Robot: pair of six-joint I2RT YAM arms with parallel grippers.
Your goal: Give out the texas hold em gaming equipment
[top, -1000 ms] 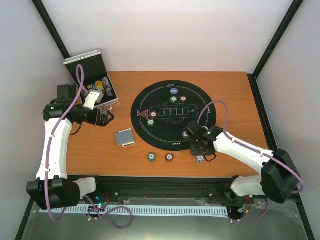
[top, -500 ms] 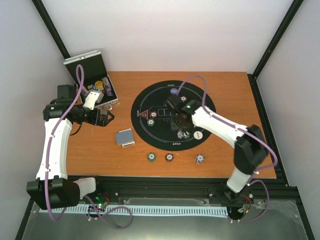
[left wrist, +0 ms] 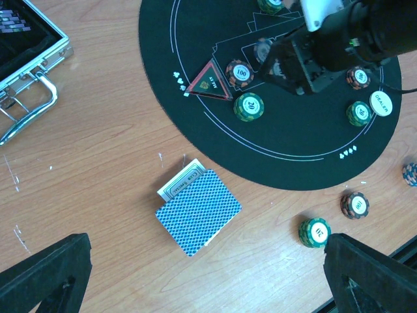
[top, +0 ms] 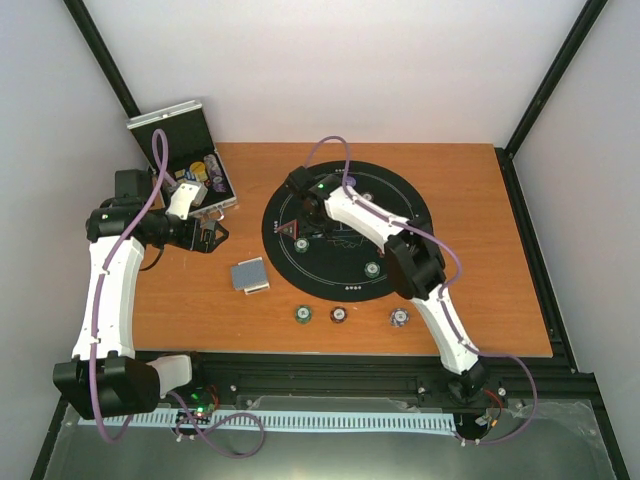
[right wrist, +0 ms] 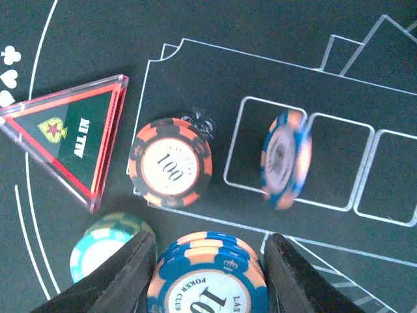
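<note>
Above the counter (left wrist: 98,163), beside the mat (left wrist: 293,150), left fingers (left wrist: 45,274) hang wide apart, empty, over the deck (left wrist: 199,212). Right fingers (right wrist: 124,277) pinch a blue-orange chip stack (right wrist: 208,280) above the mat; set it flat before opening, clear of the 100 chip (right wrist: 171,163).

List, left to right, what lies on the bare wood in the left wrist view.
metal case → deck of blue-backed cards → green 20 chip → maroon chip → blue chip at the right edge

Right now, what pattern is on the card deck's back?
A blue diamond lattice; the deck shows best in the left wrist view.
</note>
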